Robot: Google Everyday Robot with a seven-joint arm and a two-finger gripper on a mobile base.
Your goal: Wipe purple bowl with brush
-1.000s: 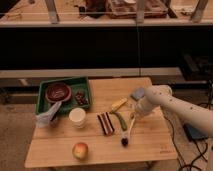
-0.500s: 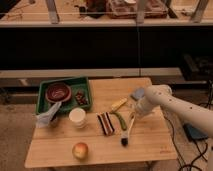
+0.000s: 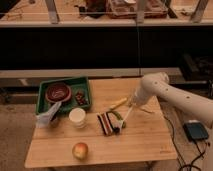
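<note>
On wooden counter (image 3: pixel 145 140), right of centre, my end effector (image 3: pixel 131 105) hanging low over brush (image 3: pixel 121 119); gripper closed on its handle, holding it. Purple bowl (image 3: pixel 58 92) sitting in green tray (image 3: pixel 44 90) at far left, well apart. Am judging step as securing brush: taking handle firmly, lifting clear of white cup (image 3: pixel 77 117) and apple (image 3: pixel 80 150) before crossing.
</note>
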